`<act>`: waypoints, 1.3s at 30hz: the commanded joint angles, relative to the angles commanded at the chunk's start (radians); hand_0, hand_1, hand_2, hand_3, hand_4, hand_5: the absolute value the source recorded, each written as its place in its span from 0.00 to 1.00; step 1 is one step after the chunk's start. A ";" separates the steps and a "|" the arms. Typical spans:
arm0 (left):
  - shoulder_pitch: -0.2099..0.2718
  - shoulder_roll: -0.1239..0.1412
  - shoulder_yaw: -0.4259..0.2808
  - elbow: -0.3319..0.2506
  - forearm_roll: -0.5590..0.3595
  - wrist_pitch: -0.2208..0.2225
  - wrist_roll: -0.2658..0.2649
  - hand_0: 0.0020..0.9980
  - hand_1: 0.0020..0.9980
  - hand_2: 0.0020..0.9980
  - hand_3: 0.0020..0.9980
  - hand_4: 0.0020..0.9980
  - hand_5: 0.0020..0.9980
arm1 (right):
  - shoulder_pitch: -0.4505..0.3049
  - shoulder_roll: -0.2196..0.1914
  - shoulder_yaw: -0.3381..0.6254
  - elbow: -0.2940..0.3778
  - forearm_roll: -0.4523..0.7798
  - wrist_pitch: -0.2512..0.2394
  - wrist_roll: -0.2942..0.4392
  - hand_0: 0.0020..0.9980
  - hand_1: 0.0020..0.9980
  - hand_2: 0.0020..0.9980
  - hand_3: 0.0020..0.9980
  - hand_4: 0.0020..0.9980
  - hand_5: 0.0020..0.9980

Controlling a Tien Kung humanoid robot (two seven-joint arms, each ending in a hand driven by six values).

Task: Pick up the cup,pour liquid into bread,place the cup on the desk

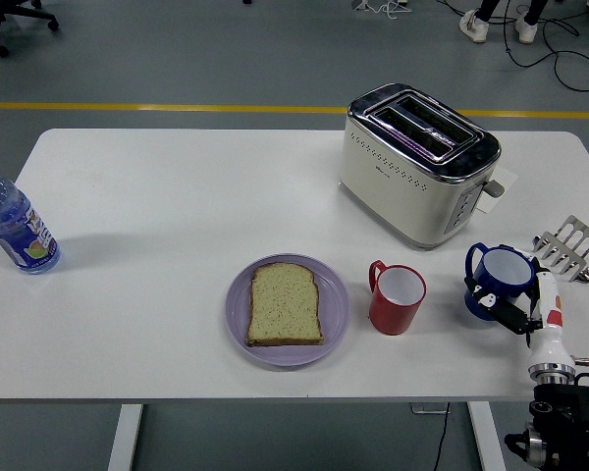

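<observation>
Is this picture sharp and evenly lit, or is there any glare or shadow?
Head view: sharp and evenly lit throughout; soft, faint shadows lie beside the bottle and under the toaster; the toaster's chrome top shows mild reflections; the right robot hand holding the blue cup is in focus.

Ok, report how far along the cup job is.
Pickup looks done: the right robot hand grips the blue cup low at the table's right side. No liquid shows on the bread, so whether pouring happened is unclear. Release is left.
</observation>
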 joint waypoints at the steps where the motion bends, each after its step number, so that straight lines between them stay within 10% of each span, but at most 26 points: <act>1: 0.000 0.000 0.001 0.000 0.000 0.000 0.000 0.64 0.65 0.66 0.56 0.33 0.84 | 0.001 0.000 -0.002 -0.003 -0.001 0.001 0.000 0.48 0.40 0.55 0.56 0.66 0.00; 26: 0.005 -0.003 0.012 0.000 -0.005 0.000 0.000 0.64 0.65 0.66 0.56 0.33 0.84 | 0.004 0.005 -0.023 -0.038 -0.039 -0.011 0.000 0.46 0.41 0.55 0.59 0.71 0.00; 39: 0.007 -0.002 0.016 0.001 -0.006 0.000 0.000 0.64 0.65 0.66 0.56 0.33 0.84 | 0.000 0.006 -0.018 -0.044 -0.078 -0.002 -0.030 0.63 0.47 0.64 0.86 0.85 0.04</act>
